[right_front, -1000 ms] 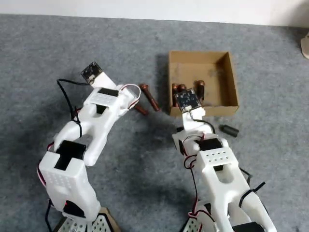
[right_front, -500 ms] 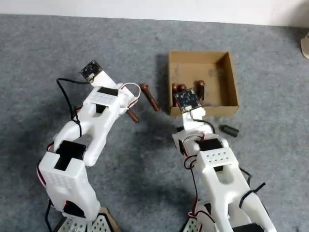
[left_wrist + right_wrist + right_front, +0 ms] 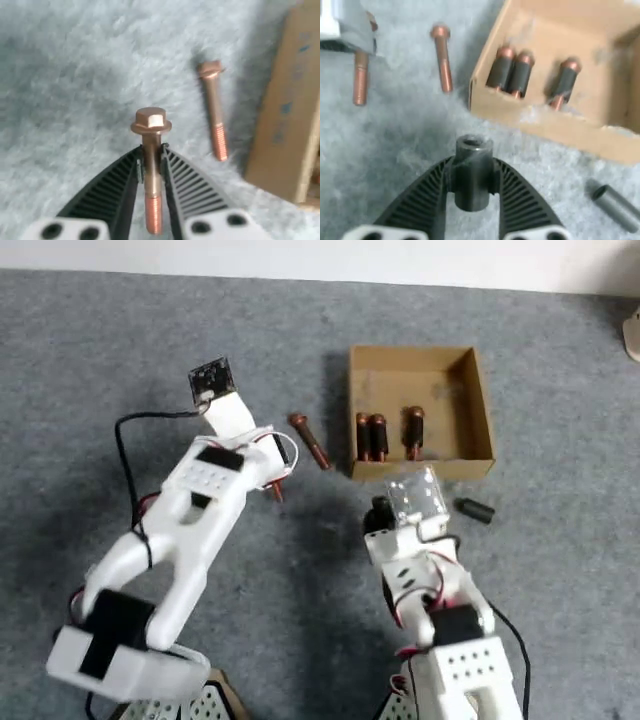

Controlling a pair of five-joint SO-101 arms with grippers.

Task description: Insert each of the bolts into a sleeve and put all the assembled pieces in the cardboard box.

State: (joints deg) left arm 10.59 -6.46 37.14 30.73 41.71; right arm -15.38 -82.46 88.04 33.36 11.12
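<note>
Left claw [image 3: 151, 150] clamped on bolt [image 3: 151, 122]; right claw [image 3: 473, 162] clamped on sleeve [image 3: 472, 187], bore end free. Bolt left of sleeve, mid-frame, well apart.

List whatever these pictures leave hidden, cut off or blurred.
- High view: the right gripper is blurred, so its hold on the gripped sleeve is unreadable there.
- High view: the left arm covers most of the held bolt.
- Left wrist view: the frame edge cuts the cardboard box, hiding its contents.
- Right wrist view: the edge clips the loose sleeve.
</note>
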